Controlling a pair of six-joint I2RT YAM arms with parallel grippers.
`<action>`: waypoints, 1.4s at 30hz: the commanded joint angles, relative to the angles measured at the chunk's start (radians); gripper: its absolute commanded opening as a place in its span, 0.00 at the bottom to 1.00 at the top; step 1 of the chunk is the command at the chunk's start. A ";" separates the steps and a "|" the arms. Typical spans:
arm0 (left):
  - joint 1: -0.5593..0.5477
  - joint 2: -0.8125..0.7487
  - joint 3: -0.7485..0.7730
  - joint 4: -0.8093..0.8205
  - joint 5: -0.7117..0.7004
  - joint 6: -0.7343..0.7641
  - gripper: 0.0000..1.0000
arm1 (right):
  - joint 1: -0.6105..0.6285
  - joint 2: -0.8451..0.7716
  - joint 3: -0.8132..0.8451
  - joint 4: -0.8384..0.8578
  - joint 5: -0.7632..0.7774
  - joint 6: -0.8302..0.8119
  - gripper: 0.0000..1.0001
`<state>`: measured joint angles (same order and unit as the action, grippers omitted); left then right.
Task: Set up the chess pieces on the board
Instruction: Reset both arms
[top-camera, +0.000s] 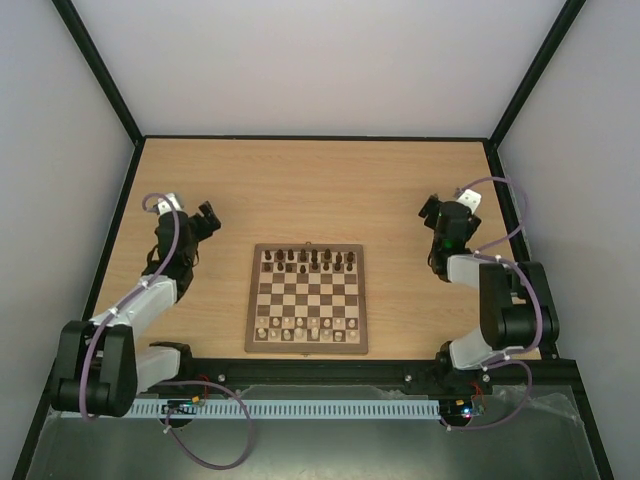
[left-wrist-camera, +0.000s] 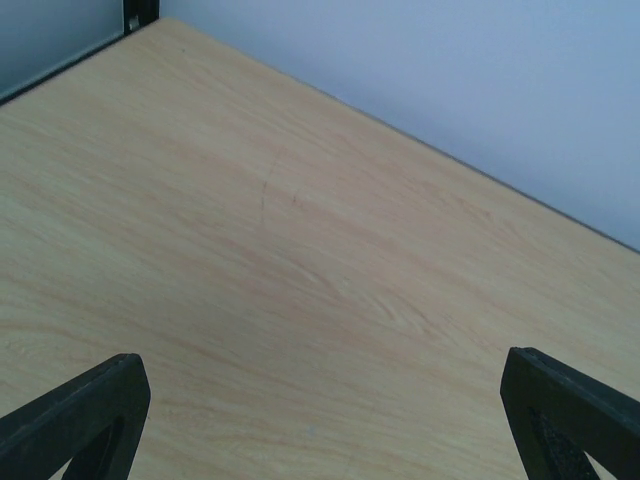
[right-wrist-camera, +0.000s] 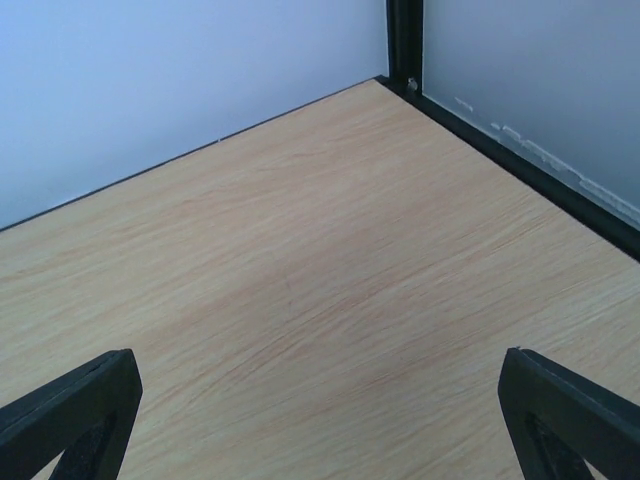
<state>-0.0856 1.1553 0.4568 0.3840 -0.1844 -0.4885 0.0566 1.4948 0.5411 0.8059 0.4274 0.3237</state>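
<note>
The board (top-camera: 307, 345) lies in the middle of the table near the front edge. The dark brown chess pieces (top-camera: 309, 260) stand in the two far rows; pale cream pieces (top-camera: 305, 330) stand in the two near rows. My left gripper (top-camera: 207, 219) is open and empty, to the left of the board. My right gripper (top-camera: 432, 212) is open and empty, to the right of the board. Each wrist view shows only bare tabletop between wide-apart fingertips (left-wrist-camera: 85, 415) (right-wrist-camera: 565, 410).
The light wood tabletop (top-camera: 310, 190) is walled by pale panels with black frame posts (right-wrist-camera: 404, 40) at the corners. A black rail (top-camera: 320, 368) runs along the front edge, with cables below.
</note>
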 joint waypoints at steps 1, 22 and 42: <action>0.011 0.042 -0.016 0.192 -0.103 0.077 0.99 | -0.006 0.128 -0.031 0.195 -0.006 0.037 0.99; 0.092 0.171 0.000 0.313 -0.052 0.177 1.00 | 0.053 -0.201 -0.259 0.252 0.045 -0.129 0.98; 0.095 0.100 -0.075 0.387 -0.016 0.176 1.00 | 0.009 0.033 -0.333 0.497 -0.162 -0.170 0.99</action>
<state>0.0013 1.2831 0.3992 0.6994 -0.2070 -0.3172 0.0799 1.4967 0.2535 1.0878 0.3397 0.1860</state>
